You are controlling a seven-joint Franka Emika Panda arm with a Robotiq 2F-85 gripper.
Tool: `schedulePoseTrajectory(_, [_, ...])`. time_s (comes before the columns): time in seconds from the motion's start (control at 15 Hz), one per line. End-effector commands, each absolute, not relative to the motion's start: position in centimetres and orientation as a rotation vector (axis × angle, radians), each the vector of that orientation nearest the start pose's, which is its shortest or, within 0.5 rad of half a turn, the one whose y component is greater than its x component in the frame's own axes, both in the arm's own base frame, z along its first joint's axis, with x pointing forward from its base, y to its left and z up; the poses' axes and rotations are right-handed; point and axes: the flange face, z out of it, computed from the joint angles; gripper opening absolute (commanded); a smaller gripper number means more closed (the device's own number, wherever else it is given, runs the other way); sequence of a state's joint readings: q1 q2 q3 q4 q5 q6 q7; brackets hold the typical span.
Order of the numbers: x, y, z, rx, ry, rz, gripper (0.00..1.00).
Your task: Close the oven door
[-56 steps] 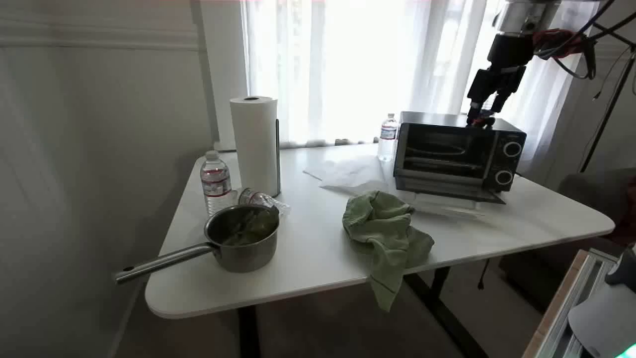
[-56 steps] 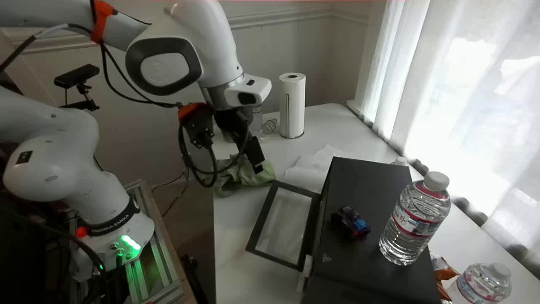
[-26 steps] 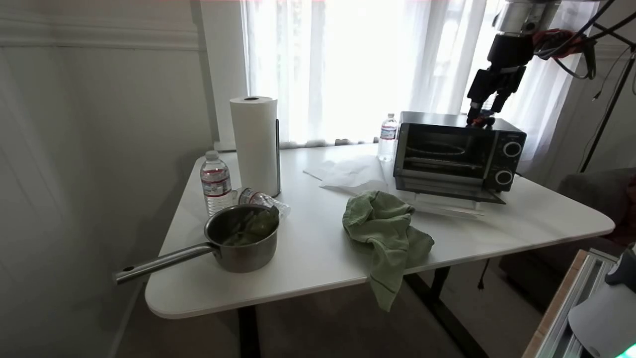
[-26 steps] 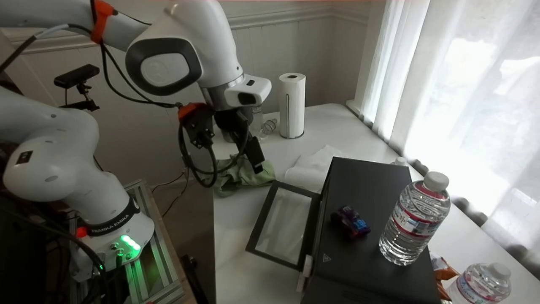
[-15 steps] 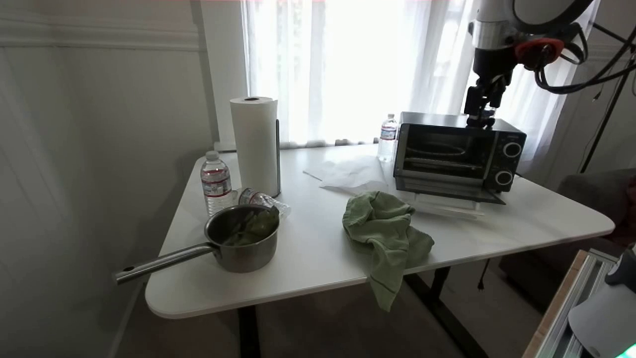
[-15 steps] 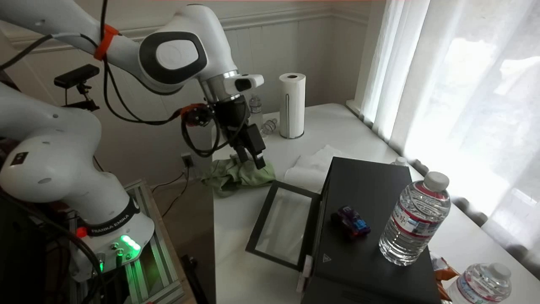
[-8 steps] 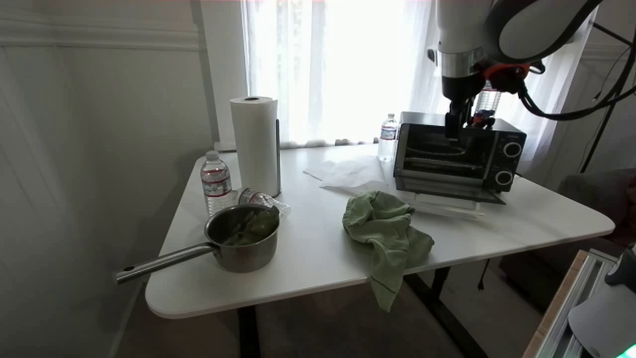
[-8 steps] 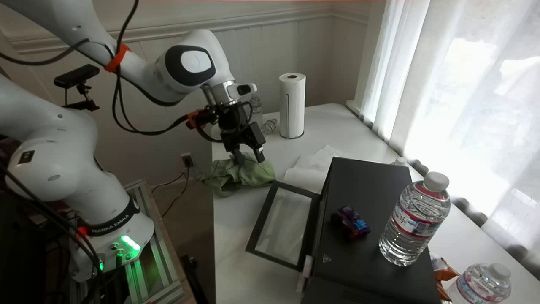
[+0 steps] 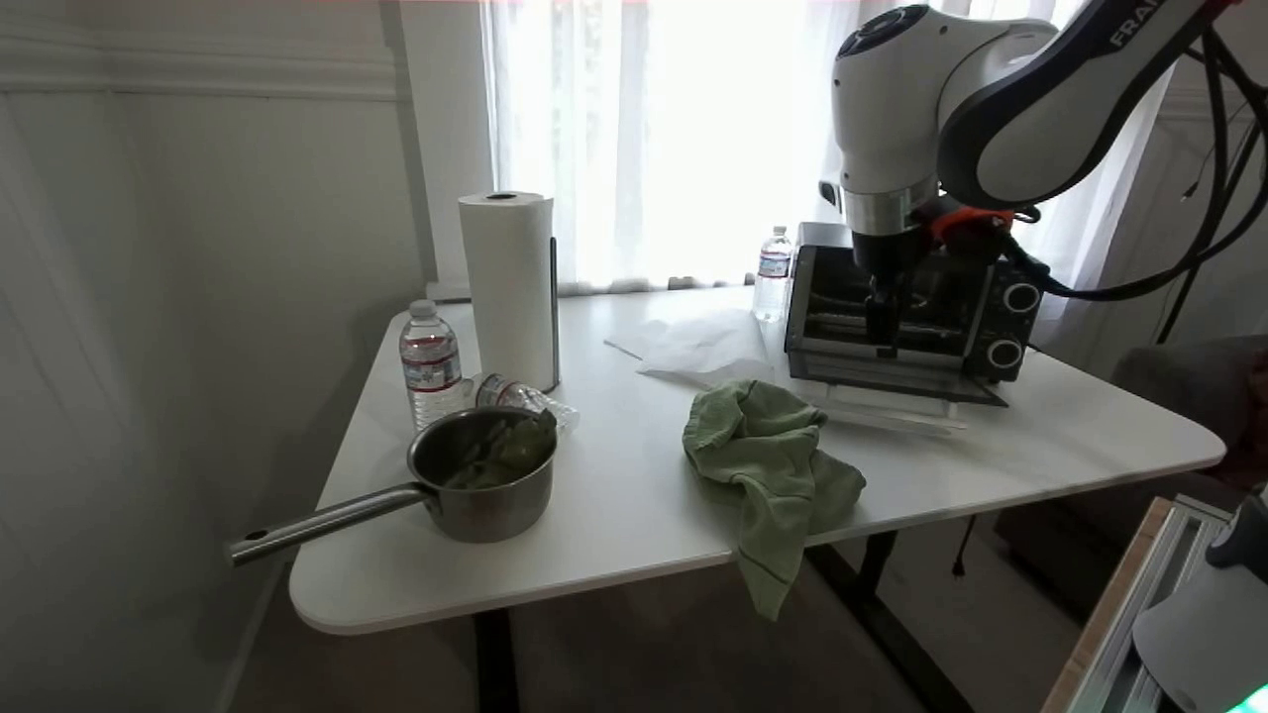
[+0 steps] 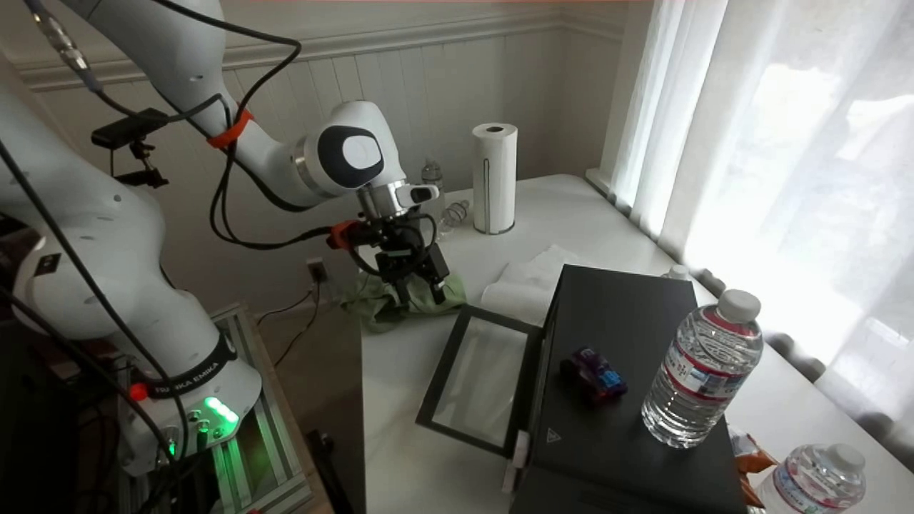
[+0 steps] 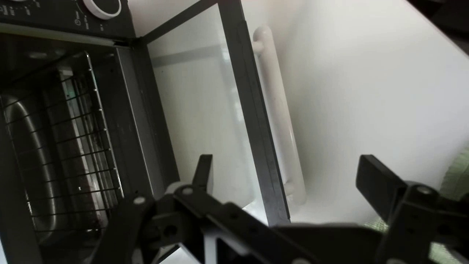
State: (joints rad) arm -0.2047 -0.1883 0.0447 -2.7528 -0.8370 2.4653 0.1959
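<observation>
Oven door [image 10: 480, 382]: is standing wide open, reaching out from the front of the oven [image 10: 614, 435].
Hinge side: is joining the oven along the lower edge of its opening.
Pose: is lying close to level, inner face looking upward, free edge pointing away from the oven.
Dark frame [image 11: 254, 113]: is running around the door as a flat border.
Glass pane [image 11: 198, 95]: is filling the frame, see-through, catching pale reflections.
Pale handle [image 11: 281, 110]: is running beside the free edge, a rounded bar sitting on short posts.
Oven: is showing its dark inside, wire rack [image 11: 105, 128] included.
</observation>
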Motion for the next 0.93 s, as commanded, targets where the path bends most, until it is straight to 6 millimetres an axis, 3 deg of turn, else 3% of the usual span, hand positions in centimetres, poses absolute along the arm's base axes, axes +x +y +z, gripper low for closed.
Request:
schedulePoseTrajectory(0.0, [37.3, -6.0, 26.8, -3.578, -0.606, 0.158, 1.00])
schedulePoseTrajectory(0.53, [36.5, -5.0, 21.9, -3.647, -0.730, 0.057, 1.00])
schedulePoseTrajectory(0.87, [36.1, -5.7, 19.7, -3.709, -0.705, -0.075, 1.00])
